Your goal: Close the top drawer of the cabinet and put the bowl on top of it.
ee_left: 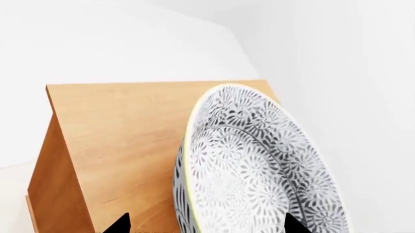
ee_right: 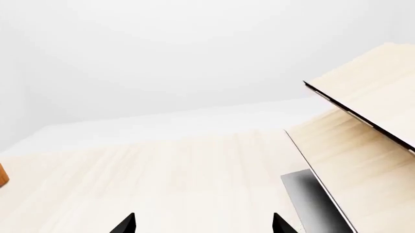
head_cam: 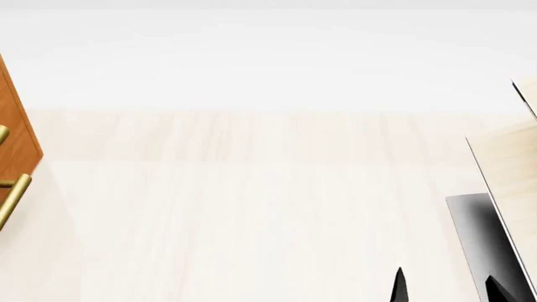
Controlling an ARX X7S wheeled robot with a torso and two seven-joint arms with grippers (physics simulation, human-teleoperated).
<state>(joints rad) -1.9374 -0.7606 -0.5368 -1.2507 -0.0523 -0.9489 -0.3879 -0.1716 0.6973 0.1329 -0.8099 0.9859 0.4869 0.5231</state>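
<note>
Reddish-brown wood of the cabinet (head_cam: 15, 135) is seen at far left, brass handles facing the worktop (head_cam: 251, 207); the bowl (ee_left: 259, 165) is tilted between the open jaws of the left pincer (ee_left: 204, 225), presumably for setting on top; the right pincer (ee_right: 202, 224) is spread wide, empty, beside the pale rack (head_cam: 512, 170).

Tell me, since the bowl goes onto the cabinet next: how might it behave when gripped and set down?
The bowl looks rigid and glazed, so probably slippery at its thin rim. It seems tilted on edge before the cabinet, so it may rock or roll if released that way. It looks ceramic, likely chipping if dropped.
</note>
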